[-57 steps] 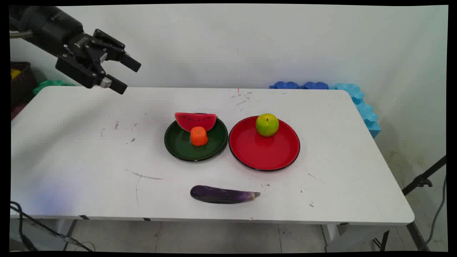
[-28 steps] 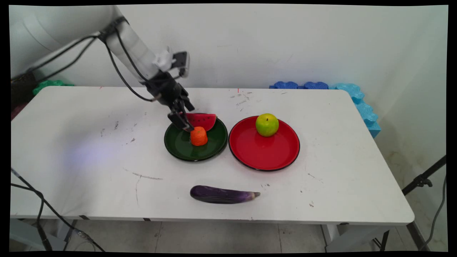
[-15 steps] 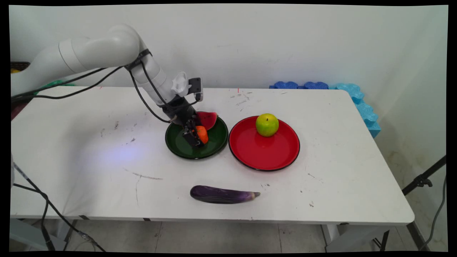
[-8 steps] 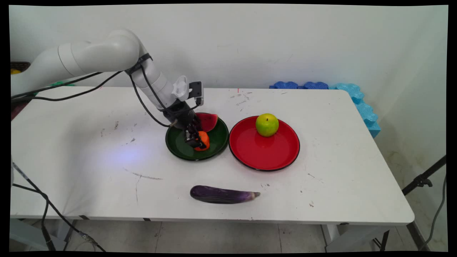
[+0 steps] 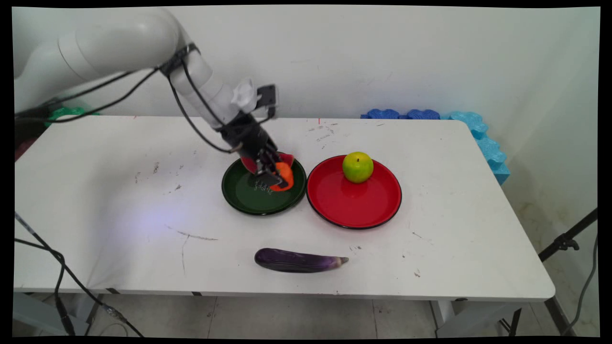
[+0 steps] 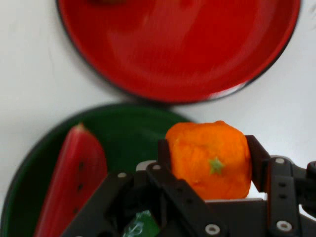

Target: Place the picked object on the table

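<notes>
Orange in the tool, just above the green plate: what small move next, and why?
Probably lift a little higher. The tool is shut on the orange, low over the green plate with the watermelon slice close beside it.

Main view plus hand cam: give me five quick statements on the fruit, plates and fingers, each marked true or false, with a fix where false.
1. The gripper has its fingers closed on the orange fruit. True.
2. The green apple sits on the green plate. False: it sits on the red plate.
3. The watermelon slice lies on the green plate. True.
4. The eggplant lies on the red plate. False: it lies on the bare white table, nearer the front edge than both plates.
5. The orange fruit rests flat on the green plate. False: it is held between the fingers above the plate, near its right rim.
</notes>
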